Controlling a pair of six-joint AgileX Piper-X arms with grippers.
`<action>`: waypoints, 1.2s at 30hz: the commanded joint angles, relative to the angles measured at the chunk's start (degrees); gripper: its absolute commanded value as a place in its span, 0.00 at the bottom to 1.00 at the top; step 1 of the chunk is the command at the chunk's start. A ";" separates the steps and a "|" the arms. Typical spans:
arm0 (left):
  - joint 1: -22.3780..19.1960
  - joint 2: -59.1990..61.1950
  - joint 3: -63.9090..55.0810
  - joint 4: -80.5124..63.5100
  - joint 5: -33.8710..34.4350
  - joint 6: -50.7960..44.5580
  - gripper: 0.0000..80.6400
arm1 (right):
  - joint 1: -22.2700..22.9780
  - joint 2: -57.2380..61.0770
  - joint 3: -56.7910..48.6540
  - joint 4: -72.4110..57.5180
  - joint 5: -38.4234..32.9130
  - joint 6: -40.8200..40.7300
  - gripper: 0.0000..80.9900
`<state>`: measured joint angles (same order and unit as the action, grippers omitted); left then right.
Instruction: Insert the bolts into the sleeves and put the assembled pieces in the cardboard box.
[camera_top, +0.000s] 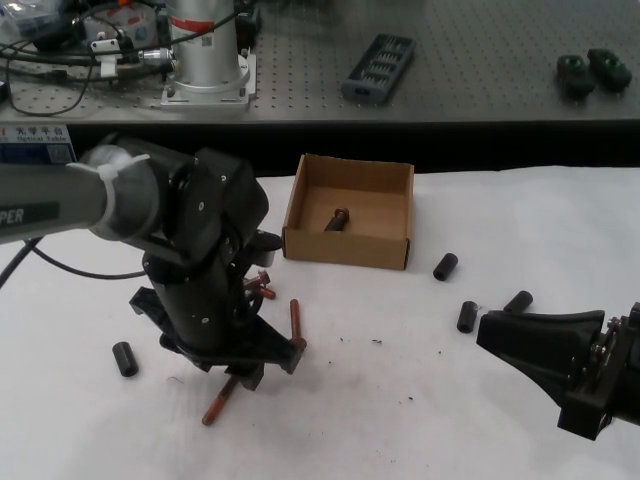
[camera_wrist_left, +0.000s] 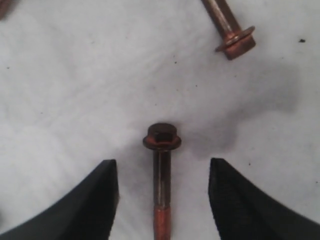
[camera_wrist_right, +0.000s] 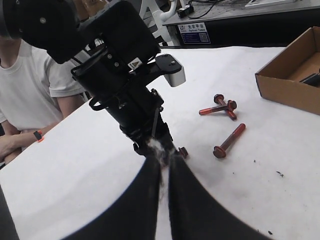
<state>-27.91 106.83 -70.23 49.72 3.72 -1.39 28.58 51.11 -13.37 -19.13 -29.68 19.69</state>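
The left claw (camera_wrist_left: 161, 165) is hanging wide open, its fingers straddling a bolt (camera_wrist_left: 161, 137) without touching it, the bolt's head lying just past the tips. The right claw (camera_wrist_right: 164, 156) is sitting pinched shut on nothing, with a sleeve (camera_top: 467, 317) lying just beside its tips and the cardboard box (camera_top: 347, 248) well beyond.

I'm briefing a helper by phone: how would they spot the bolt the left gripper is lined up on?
From the cardboard box, go to the left gripper, low over the bench beside it. One bolt lies flat between its open fingers, untouched; the other bolts lie outside them.
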 joint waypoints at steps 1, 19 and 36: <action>0.07 -0.11 0.59 -0.90 -0.73 0.81 0.50 | 0.20 -0.46 -0.72 -0.04 -0.89 -0.48 0.09; -0.08 -0.11 3.59 -9.25 -0.46 3.08 0.21 | 0.20 -0.46 -0.72 -0.31 -0.87 -0.48 0.09; -0.08 -1.41 3.64 -9.43 6.37 3.08 0.01 | 0.20 -0.46 -0.72 -1.06 -0.87 -0.48 0.09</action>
<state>-27.91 106.63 -66.58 41.03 10.11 1.22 28.58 51.11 -13.37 -19.54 -29.68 19.69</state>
